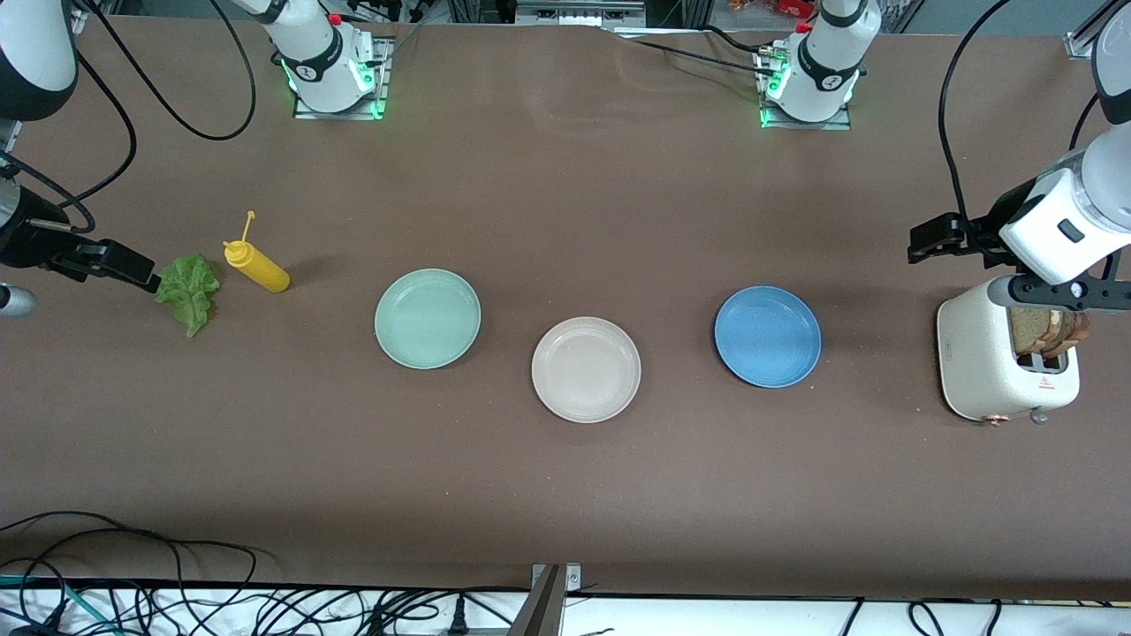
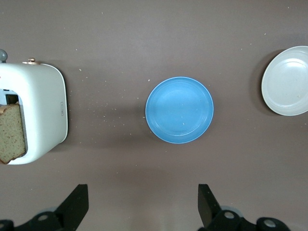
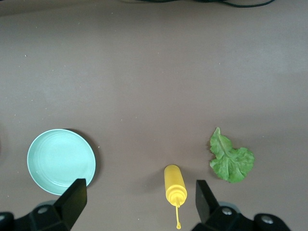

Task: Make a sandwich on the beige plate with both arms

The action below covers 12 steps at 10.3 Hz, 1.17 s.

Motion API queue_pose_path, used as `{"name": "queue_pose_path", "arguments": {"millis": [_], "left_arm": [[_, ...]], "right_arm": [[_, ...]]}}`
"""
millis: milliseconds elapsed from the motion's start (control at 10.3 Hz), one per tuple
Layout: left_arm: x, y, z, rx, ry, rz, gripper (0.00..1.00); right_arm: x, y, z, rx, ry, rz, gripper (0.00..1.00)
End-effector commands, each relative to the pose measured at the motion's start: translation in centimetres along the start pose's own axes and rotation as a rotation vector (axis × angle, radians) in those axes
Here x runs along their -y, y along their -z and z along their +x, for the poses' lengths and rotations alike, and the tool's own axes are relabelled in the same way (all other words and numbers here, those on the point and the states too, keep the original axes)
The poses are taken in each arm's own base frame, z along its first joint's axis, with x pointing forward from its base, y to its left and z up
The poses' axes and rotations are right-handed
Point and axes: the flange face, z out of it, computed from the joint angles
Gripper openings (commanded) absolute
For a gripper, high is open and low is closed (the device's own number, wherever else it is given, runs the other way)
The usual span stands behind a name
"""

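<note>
The right gripper [image 1: 132, 265], jaws spread wide and empty, is held just beside the lettuce leaf [image 1: 188, 290], limp and easily torn, best pinched at its stalk. The beige plate [image 1: 586, 368] is seen bare between a green plate [image 1: 428, 318] and a blue plate [image 1: 767, 336], with open table around. The left gripper [image 1: 937, 240], likewise wide, is poised by the toaster [image 1: 990, 367], where light, crumbly bread [image 1: 1047, 331] is judged graspable by its upper crust.

Mint plate [image 1: 428, 318] and blue plate [image 1: 767, 336] lie flat, well apart. Yellow bottle [image 1: 256, 266] upright — toward the right arm's end, nozzle pointing up. White toaster [image 1: 994, 362] — toward the left arm's end.
</note>
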Motion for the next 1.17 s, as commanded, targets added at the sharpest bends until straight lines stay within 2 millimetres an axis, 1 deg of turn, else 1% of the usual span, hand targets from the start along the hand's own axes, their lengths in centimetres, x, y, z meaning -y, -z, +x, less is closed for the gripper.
{"name": "queue_pose_path", "arguments": {"millis": [0,292,389,1071], "left_arm": [[0.5,0.1,0.0,-0.007,0.009,-0.012,1.00],[0.7,0.3,-0.2,-0.009,0.017,-0.011,1.00],[1.5,0.3,-0.2,-0.010,0.027,-0.012,1.00],[1.6,0.0,-0.1,0.001,0.032,-0.012,1.00]], "right_arm": [[0.1,0.4,0.1,-0.004,0.014,0.004,1.00],[0.1,0.3,0.1,-0.003,0.013,0.005,1.00],[0.1,0.3,0.1,-0.003,0.013,0.005,1.00],[0.1,0.3,0.1,-0.001,0.012,0.005,1.00]]}}
